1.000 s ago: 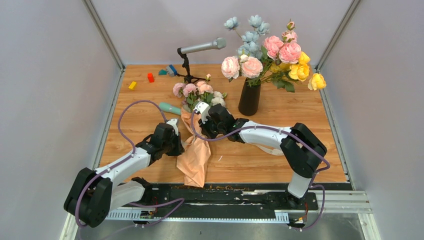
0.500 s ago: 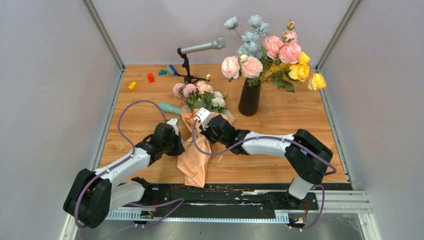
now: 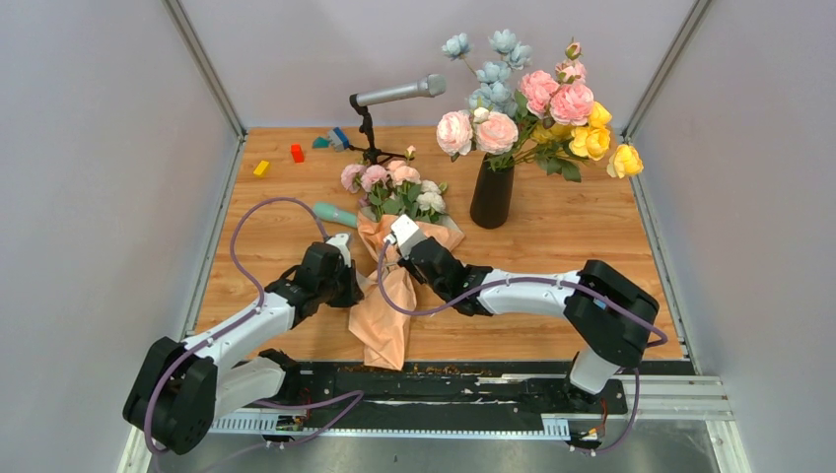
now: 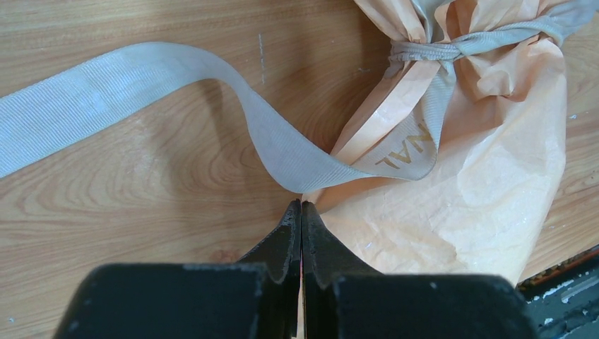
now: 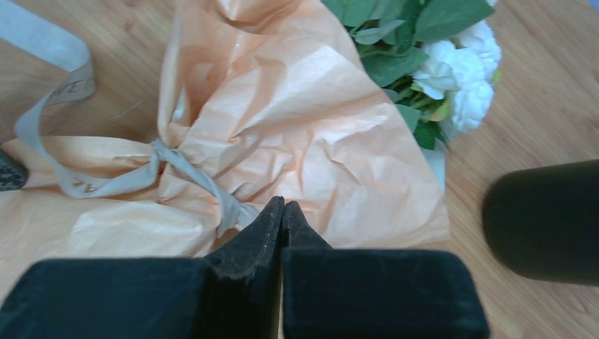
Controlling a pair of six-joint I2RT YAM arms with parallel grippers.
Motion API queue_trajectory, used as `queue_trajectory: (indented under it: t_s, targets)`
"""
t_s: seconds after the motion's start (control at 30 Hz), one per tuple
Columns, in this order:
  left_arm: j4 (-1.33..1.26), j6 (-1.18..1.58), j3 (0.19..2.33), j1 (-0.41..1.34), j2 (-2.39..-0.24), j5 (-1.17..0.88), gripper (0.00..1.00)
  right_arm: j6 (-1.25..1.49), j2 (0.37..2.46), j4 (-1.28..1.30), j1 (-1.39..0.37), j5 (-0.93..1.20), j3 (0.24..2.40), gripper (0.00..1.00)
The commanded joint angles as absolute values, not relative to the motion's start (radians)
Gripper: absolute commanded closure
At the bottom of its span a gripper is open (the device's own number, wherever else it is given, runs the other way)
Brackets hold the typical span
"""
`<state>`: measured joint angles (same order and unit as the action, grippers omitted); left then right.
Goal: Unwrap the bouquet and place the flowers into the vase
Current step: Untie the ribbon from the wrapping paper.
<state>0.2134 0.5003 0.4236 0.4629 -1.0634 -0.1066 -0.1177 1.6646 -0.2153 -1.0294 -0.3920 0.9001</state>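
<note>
the bouquet [image 3: 386,301] lies near the middle of the counter [image 3: 592,296]. its long axis runs from the near edge to the far edge, with the flowers [image 3: 394,182] at the far end, just left of the vase [image 3: 492,192]. the ribbon [image 4: 141,92] is knotted around its waist, between both hands. the left hand [image 4: 301,208], fully closed on the bouquet's left side, seems to pinch a ribbon fold. the right hand [image 5: 281,205], also closed, seems to hold the other tail. we judge the pull must go sideways, across this axis.

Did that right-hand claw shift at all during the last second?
Yes. The right gripper rose a little and turned, and sits with its jaws shut over the bouquet.
</note>
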Motion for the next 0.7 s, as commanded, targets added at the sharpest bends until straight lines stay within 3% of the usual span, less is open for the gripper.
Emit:
queue_trajectory:
  t_s: [0.0,0.13,0.27,0.47,0.67]
  targets:
    - [0.226,0.499,0.444,0.459,-1.04,-0.091,1.0,-0.112,1.612,-0.27,-1.033,-0.512,0.893,1.0]
    - [0.228,0.499,0.442,0.459,-1.037,-0.092,1.0,-0.093,1.595,-0.264,-1.032,-0.485,0.879,1.0]
    - [0.232,0.496,0.441,0.459,-1.034,-0.09,1.0,-0.071,1.563,-0.211,-1.021,-0.265,0.904,0.99]
    - [0.233,0.494,0.44,0.459,-1.03,-0.093,1.0,-0.056,1.566,-0.122,-0.984,-0.048,0.965,0.73]
    - [0.232,0.495,0.442,0.459,-1.022,-0.093,1.0,-0.063,1.622,-0.061,-0.977,-0.064,1.007,0.64]
